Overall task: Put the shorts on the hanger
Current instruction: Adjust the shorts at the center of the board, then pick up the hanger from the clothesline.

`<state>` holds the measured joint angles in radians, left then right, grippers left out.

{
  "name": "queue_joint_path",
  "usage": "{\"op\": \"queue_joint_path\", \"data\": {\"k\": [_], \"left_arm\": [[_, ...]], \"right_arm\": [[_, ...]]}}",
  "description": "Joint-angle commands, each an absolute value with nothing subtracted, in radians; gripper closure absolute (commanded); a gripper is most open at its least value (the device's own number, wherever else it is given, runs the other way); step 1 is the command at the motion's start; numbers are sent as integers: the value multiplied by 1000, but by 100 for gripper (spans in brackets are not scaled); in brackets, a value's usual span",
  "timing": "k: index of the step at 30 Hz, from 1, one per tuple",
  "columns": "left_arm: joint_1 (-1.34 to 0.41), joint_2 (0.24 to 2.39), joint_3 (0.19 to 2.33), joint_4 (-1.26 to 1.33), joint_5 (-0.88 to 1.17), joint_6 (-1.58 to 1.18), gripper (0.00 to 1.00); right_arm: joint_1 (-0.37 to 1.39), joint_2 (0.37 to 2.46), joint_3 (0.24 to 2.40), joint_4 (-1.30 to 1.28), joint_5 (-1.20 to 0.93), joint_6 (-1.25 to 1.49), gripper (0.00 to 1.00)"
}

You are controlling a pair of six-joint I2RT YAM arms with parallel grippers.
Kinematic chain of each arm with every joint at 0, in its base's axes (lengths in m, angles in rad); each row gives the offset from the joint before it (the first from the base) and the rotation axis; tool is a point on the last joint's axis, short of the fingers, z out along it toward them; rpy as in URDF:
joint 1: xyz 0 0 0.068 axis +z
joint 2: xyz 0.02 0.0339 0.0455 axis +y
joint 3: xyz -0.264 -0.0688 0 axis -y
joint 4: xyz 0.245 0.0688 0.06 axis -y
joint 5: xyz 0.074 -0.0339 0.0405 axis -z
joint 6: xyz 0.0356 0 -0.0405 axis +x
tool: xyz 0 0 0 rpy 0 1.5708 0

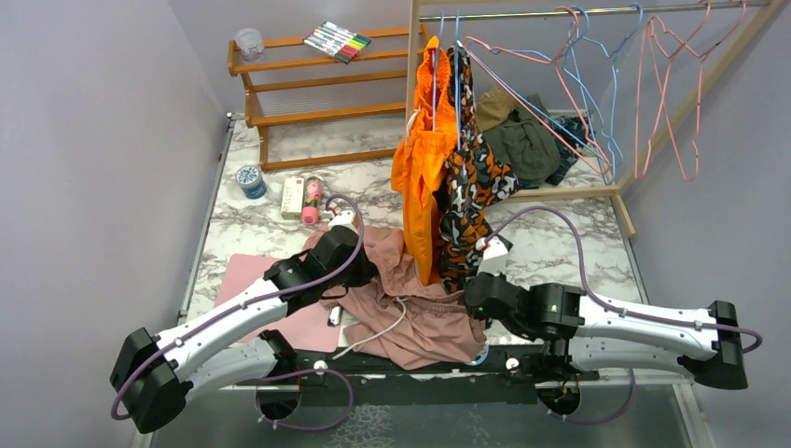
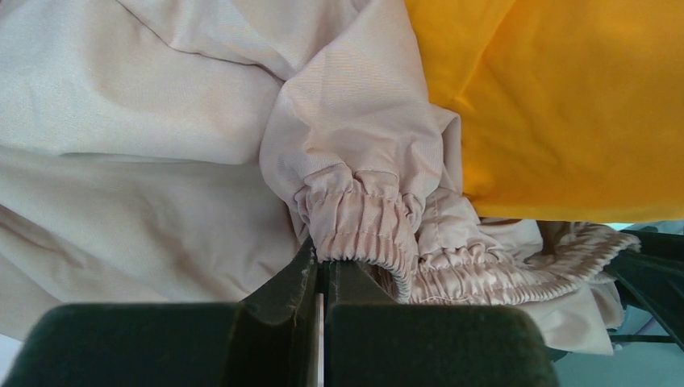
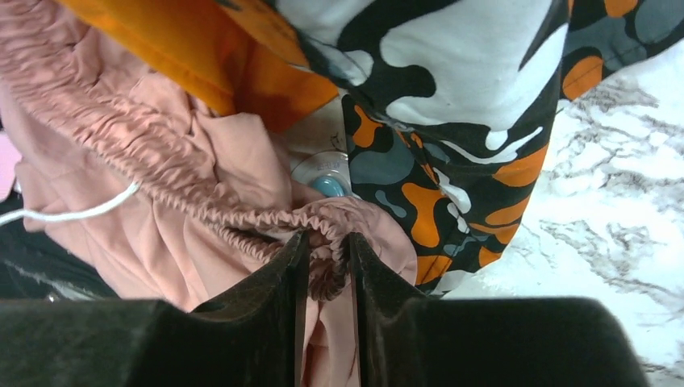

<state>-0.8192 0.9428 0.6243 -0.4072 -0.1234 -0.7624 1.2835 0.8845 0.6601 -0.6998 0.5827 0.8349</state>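
Near edge of the table (image 1: 578,243): shorts (image 1: 420,317) in a crumpled pink heap, right between the two arms, partly lying over a pink mat (image 1: 252,280)
Shorts up close: gathered elastic waistband runs across the heap, white drawstring (image 1: 382,331) trailing out the front
Left gripper (image 1: 362,273): down on the left side of the heap; on its wrist cam the fingers are pretty much pressed together with a bunched elastic edge of the shorts (image 2: 161,121) caught at the tips (image 2: 323,266)
Right gripper (image 1: 466,294): on the right side of the heap, fingers squeezed onto a fold of the waistband, pink fabric showing in the gap (image 3: 323,246)
Hanger (image 1: 550,121): thin pink wire, hooked on the rail (image 1: 578,11) at the back, well apart from the shorts; more pink ones and some blue ones on the same rail
Orange garment (image 1: 420,168): hanging from the rail, its bottom edge comes down to the shorts
Camo garment (image 1: 471,177): hanging just beside the orange one, right next to the right gripper
Odd bit: a small round thing with a blue centre (image 3: 327,181) peeks out between the shorts and the camo, can't tell what it is
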Motion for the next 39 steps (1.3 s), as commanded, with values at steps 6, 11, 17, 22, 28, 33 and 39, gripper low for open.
{"op": "queue_joint_path", "data": {"k": [6,11,17,22,28,33,39], "left_arm": [[-819,950,650,-420,-126,-748,90],[-819,935,650,-442,-139,-740,89],[-819,938,659,-444,-148,-720,89],[-819,968,676,-442,-160,-691,89],[-819,996,683,-442,-151,-681,89],[-818,998,681,-433,-155,-672,89],[-819,1019,698,-427,-161,-623,89]], "right_arm": [[1284,723,701,-633,429,641,55],[1285,674,843,-636,366,464,49],[1285,749,1096,-674,433,275,48],[1284,865,1252,-507,643,28,42],[1283,1086,1505,-294,820,-170,42],[1145,1244,1711,-242,688,-178,41],[951,1372,1891,-341,506,-58,41]]}}
